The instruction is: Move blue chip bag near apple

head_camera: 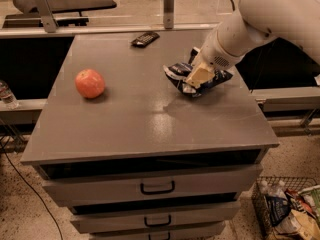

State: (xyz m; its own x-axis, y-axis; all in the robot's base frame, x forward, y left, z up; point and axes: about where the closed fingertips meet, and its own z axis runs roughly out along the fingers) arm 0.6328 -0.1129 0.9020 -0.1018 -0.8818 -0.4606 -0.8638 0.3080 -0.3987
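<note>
Grey drawer cabinet [140, 121] seen from the front, with the white robot arm [250, 21] entering from the upper right. The gripper [194, 81] is over the right half of the cabinet top, its cream fingers [200, 74] closed on the crumpled blue chip bag [174, 74], which appears raised slightly above the surface, a faint shadow beneath it. The apple [90, 83] rests on the left half of the top, well apart from the bag. A black remote [145, 38] lies near the rear edge. A wire basket [260, 206] of snack packets [287, 211] stands on the floor at lower right.
</note>
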